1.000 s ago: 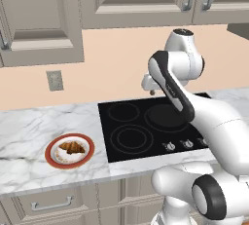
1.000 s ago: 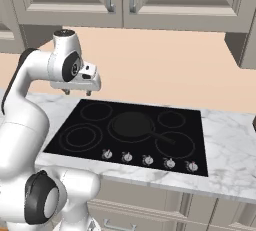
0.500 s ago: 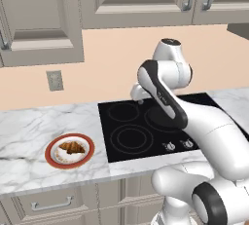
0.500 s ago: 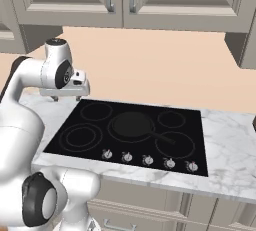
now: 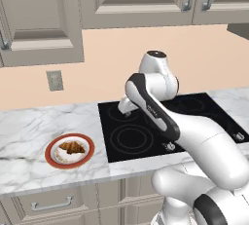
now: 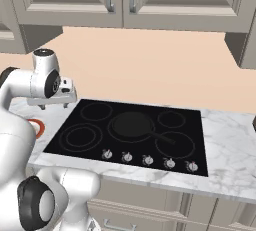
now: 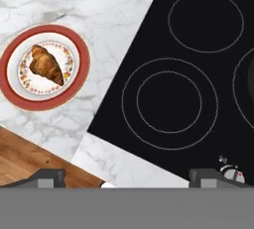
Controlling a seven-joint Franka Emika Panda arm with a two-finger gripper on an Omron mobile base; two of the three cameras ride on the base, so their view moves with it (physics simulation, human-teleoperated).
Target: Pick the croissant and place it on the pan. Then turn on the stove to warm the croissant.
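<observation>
The croissant (image 5: 72,147) (image 7: 46,65), golden brown, lies on a white plate with a red rim (image 5: 49,153) (image 7: 83,69) on the marble counter, left of the stove (image 5: 146,139) (image 6: 90,125) (image 7: 198,94). The dark round pan (image 6: 131,125) rests on the stove's middle burner, its handle pointing front right. My gripper (image 5: 125,112) (image 6: 55,106) (image 7: 130,178) hangs open and empty above the stove's left part, pointing down, well above and to the right of the croissant. Its fingertips (image 7: 47,176) stand wide apart.
A row of silver knobs (image 6: 147,160) (image 7: 230,168) lines the stove's front edge. Wall cabinets hang above, and an outlet (image 5: 54,80) sits on the backsplash. The counter's front edge and the wooden floor (image 7: 25,158) show beyond the plate.
The arm has swung left, carrying the hand from over the stove's rear toward its left side and nearer the plate. The jaws have spread a little wider.
</observation>
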